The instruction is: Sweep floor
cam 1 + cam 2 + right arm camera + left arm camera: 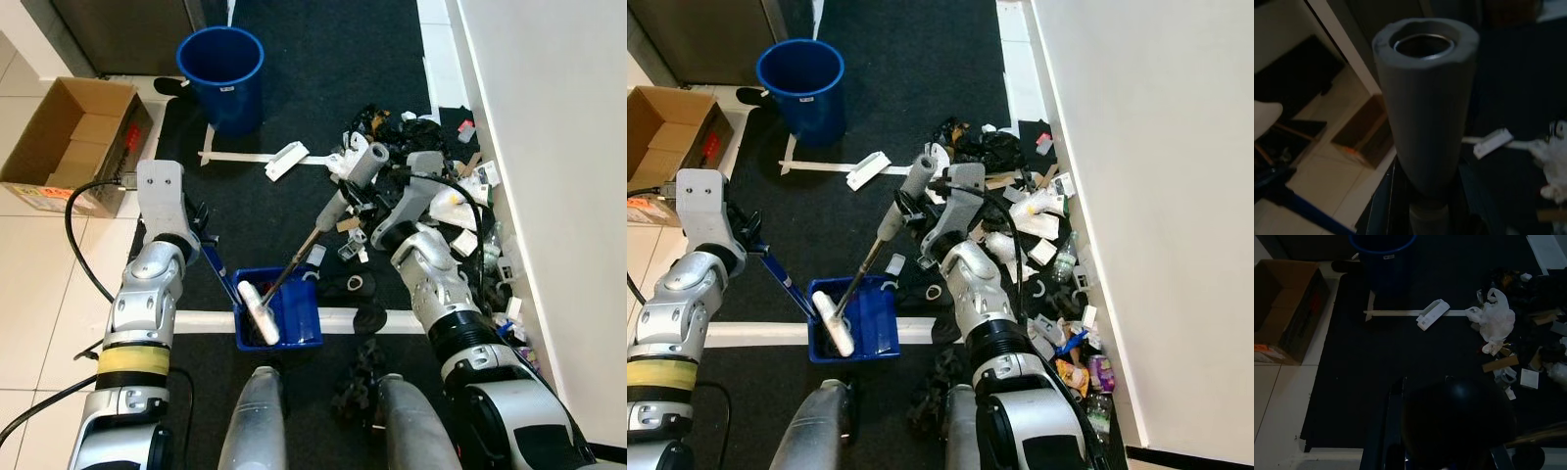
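While litter (460,211) crowds the wall, blue bin (221,76) stands beyond dustpan (279,311)

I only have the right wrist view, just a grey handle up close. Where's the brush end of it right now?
Observer: The brush head sits inside the blue dustpan, by the robot's feet.
Operator: Who's holding the dustpan?
Observer: The left end effector grips its long blue handle.
Operator: Where's the rubbish to sweep?
Observer: A litter pile lies along the white wall, on the robot's right.
Operator: Any bin nearby?
Observer: A blue bucket stands ahead, beside a cardboard box.
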Robot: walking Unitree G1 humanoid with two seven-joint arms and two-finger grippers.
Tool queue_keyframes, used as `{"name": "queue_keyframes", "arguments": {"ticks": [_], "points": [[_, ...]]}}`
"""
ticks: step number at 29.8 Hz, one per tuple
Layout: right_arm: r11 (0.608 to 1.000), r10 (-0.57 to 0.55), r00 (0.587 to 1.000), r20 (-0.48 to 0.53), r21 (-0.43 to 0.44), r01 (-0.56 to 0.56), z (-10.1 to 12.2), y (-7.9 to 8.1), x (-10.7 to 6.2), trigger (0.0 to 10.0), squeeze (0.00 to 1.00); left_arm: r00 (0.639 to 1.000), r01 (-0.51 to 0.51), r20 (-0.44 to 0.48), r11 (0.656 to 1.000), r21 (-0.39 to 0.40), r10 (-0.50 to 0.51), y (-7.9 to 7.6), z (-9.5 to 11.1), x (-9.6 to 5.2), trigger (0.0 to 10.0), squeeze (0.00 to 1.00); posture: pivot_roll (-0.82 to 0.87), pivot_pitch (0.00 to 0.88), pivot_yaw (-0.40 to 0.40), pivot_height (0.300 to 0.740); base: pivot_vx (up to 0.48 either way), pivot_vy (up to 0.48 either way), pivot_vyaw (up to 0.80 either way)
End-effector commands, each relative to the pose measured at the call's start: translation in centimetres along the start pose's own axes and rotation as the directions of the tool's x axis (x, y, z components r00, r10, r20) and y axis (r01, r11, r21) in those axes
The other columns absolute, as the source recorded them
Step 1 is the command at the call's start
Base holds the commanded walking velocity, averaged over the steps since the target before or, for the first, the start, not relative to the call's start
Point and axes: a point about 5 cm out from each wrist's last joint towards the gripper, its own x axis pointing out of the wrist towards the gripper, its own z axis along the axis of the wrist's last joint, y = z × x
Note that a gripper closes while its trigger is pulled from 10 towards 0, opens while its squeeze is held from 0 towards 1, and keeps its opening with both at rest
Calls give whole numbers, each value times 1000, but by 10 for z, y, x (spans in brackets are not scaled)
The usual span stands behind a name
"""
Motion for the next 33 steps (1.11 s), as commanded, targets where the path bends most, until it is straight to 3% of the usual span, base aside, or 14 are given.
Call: {"name": "queue_keyframes", "arguments": {"ticks": [1, 9, 11, 14, 18, 21, 27, 30, 33], "points": [[999, 15, 999, 46, 51, -18, 1, 10, 2, 10000, 0, 1000, -1, -4, 1000, 1, 1, -2, -3, 0, 10000, 0, 42, 246, -41, 740, 0, 0, 0], [993, -71, 968, 240, -74, 91, 75, -18, -11, 10000, 0, 996, 24, 90, 1000, 16, -25, 2, 14, -8, 10000, 0, 34, 234, -34, 740, 0, 0, 0], [990, -91, 962, 258, -82, 116, 81, -21, -13, 10000, 0, 994, 26, 104, 999, 18, -28, 2, 17, -11, 10000, 0, 33, 233, -33, 740, 0, 0, 0], [961, -178, 933, 314, -147, 233, 96, -34, -20, 10000, 0, 982, 28, 184, 1000, 13, -30, 10, 38, -24, 10000, 0, 36, 229, -33, 740, 0, 0, 0], [941, -248, 911, 329, -142, 308, 100, -44, -25, 10000, 0, 968, 45, 246, 999, -4, -43, 15, 56, -34, 10000, 0, 41, 225, -35, 740, 0, 0, 0], [906, -338, 881, 331, -140, 400, 100, -55, -30, 10000, 0, 943, 79, 327, 995, -53, -58, 22, 87, -49, 10000, 0, 57, 215, -43, 740, 0, 0, 0], [891, -352, 875, 332, -168, 422, 101, -56, -30, 10000, 0, 942, 98, 330, 991, -89, -64, 22, 92, -53, 10000, 0, 58, 213, -44, 740, 0, 0, 0], [830, -378, 859, 345, -285, 480, 102, -58, -30, 10000, 0, 960, 67, 279, 984, -166, -19, 21, 78, -55, 10000, 0, 54, 199, -48, 740, 0, 0, 0], [822, -363, 861, 356, -314, 476, 104, -55, -29, 10000, 0, 959, 64, 283, 977, -204, -3, 10, 71, -54, 10000, 0, 51, 194, -51, 740, 0, 0, 0]]}}
